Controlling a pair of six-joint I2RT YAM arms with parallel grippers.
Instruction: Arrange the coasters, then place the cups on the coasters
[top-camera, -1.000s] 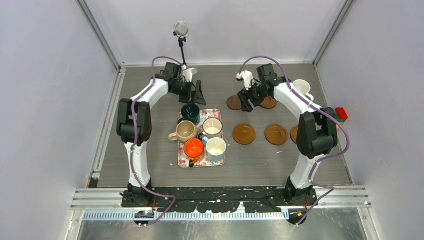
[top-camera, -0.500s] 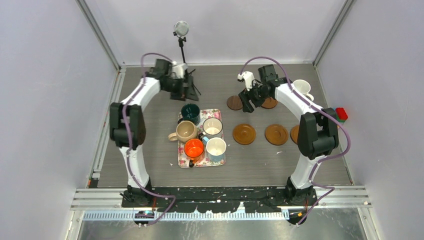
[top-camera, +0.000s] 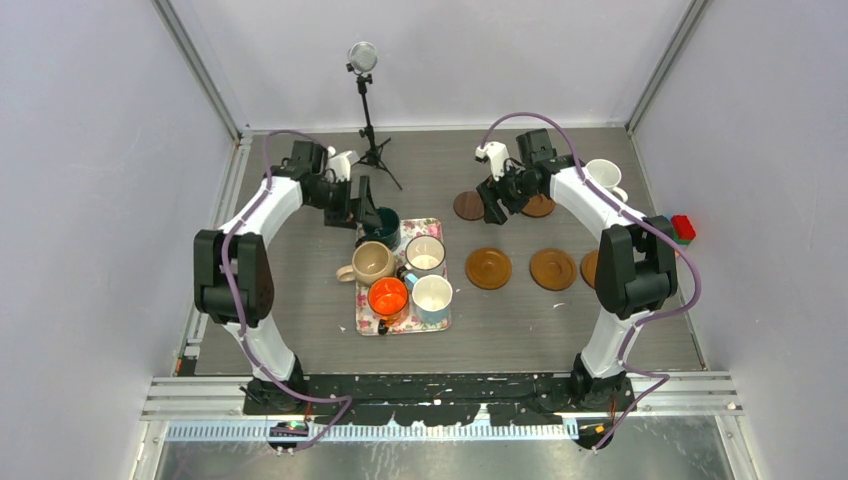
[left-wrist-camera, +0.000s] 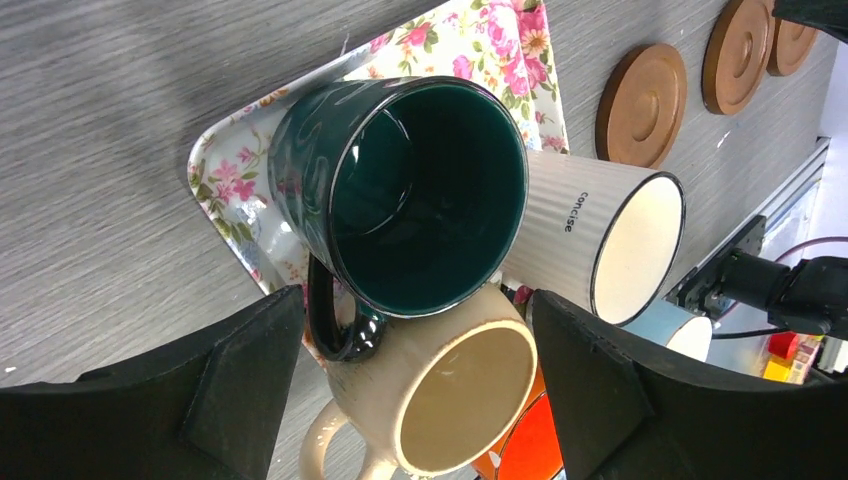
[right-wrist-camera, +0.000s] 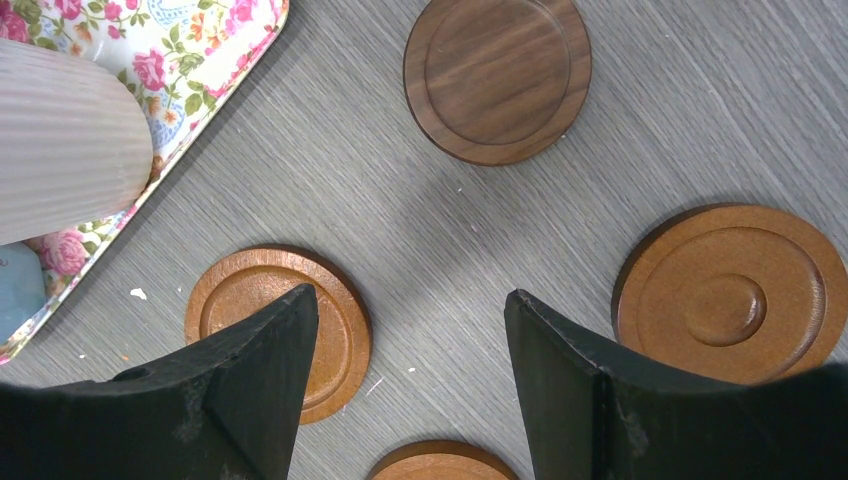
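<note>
- Dark green mug (left-wrist-camera: 420, 190): upright on floral tray (left-wrist-camera: 235, 180), far-left corner, just beside beige mug (left-wrist-camera: 450, 400).
- Left gripper (left-wrist-camera: 417, 300): jaws wide, one either side of that mug, gripping nothing.
- Right gripper (right-wrist-camera: 410, 298): jaws wide, empty, over bare table (right-wrist-camera: 330, 150) between dark brown coaster (right-wrist-camera: 497, 78) and orange-brown coasters (right-wrist-camera: 730, 295).

Place: was a robot lab cell | proof: plain white walls (top-camera: 90, 200) boxed the table (top-camera: 320, 340) | metal rails (top-camera: 450, 395) ran along its near edge | tripod stand (top-camera: 367, 110) stood at the back

White arms (top-camera: 258, 212), black joints (top-camera: 228, 275), black claws (left-wrist-camera: 415, 300) (right-wrist-camera: 410, 297), purple cables (top-camera: 520, 116).
</note>
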